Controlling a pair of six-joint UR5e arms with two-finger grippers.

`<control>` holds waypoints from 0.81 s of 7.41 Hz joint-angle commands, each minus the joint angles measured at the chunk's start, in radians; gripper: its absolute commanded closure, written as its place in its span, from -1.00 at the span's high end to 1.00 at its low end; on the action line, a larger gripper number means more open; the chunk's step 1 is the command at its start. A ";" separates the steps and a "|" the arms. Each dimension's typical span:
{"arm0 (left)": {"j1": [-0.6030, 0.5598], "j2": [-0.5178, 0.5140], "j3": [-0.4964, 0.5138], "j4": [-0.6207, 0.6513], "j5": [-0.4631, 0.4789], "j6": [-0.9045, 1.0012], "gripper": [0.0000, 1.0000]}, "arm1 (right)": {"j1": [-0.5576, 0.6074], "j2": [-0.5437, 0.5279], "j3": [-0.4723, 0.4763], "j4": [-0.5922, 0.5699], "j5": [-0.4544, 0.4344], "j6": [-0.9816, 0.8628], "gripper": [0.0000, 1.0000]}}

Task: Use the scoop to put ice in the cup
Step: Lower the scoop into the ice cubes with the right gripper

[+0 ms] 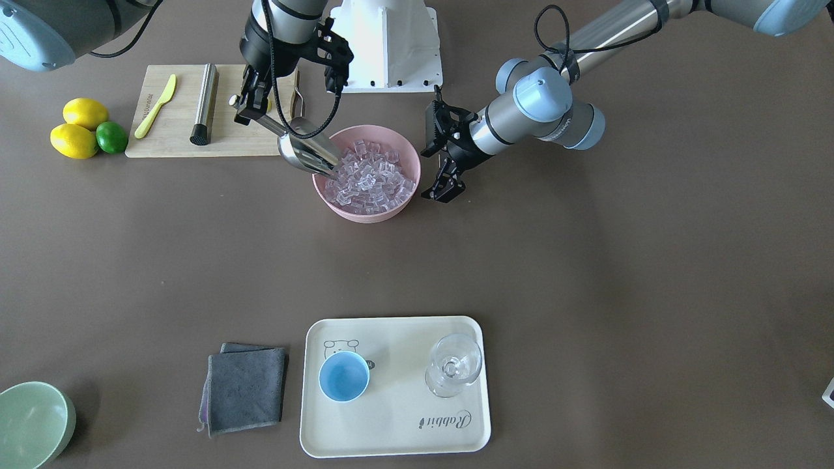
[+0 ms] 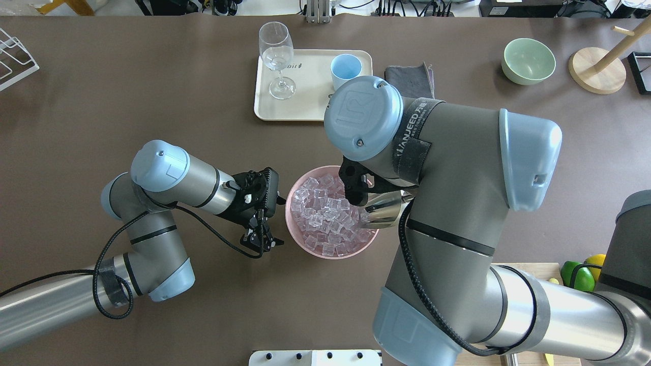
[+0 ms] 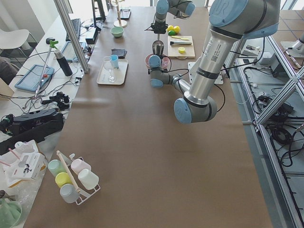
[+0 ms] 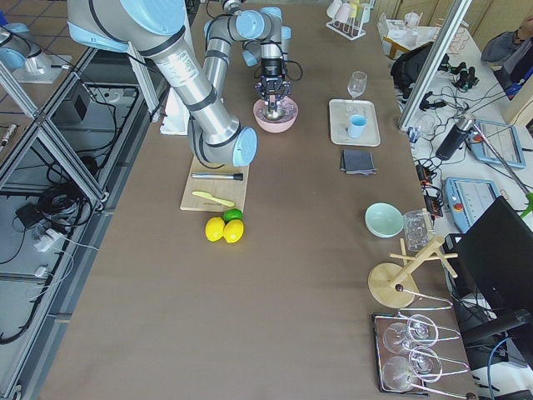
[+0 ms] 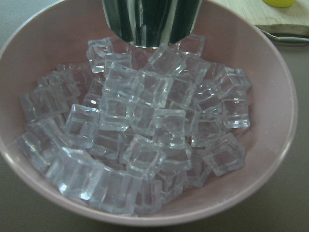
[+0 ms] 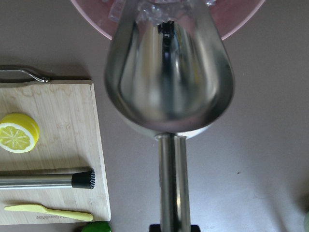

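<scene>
The steel scoop point(image 1: 306, 153) is held by its rod handle in my right gripper point(image 1: 257, 114), which is shut on it. Its trough tilts down over the rim of a pink bowl point(image 1: 365, 215), and its mouth touches the ice point(image 1: 368, 176) piled inside. In the right wrist view the scoop point(image 6: 169, 77) fills the middle of the frame; in the left wrist view the ice point(image 5: 145, 130) lies under the scoop's lip point(image 5: 152, 21). My left gripper point(image 1: 444, 190) hangs open and empty beside the bowl. The light-blue cup point(image 1: 343, 376) stands empty on a cream tray point(image 1: 397, 430) across the table.
A stemmed glass point(image 1: 453, 365) shares the tray. A grey cloth point(image 1: 246, 387) and a pale green bowl point(image 1: 29, 423) lie near it. Beside the pink bowl a cutting board point(image 1: 176, 140) carries a steel cylinder point(image 1: 204, 104) and a yellow knife point(image 1: 156, 104), with lemons point(image 1: 78, 130) alongside.
</scene>
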 commanded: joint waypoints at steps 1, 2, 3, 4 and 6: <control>0.000 -0.002 0.000 0.000 0.003 0.000 0.97 | 0.001 0.046 -0.083 0.009 0.003 0.010 -1.00; 0.000 -0.002 0.000 0.000 0.003 0.000 0.97 | 0.001 0.057 -0.096 0.010 0.009 0.011 -1.00; 0.000 -0.002 0.002 0.000 0.003 0.000 0.97 | -0.001 0.062 -0.105 0.013 0.010 0.011 -1.00; 0.000 -0.002 0.002 0.000 0.004 0.000 0.97 | 0.001 0.062 -0.107 0.021 0.010 0.011 -1.00; 0.000 -0.004 0.008 0.000 0.004 0.000 0.97 | -0.001 0.060 -0.104 0.052 0.025 0.011 -1.00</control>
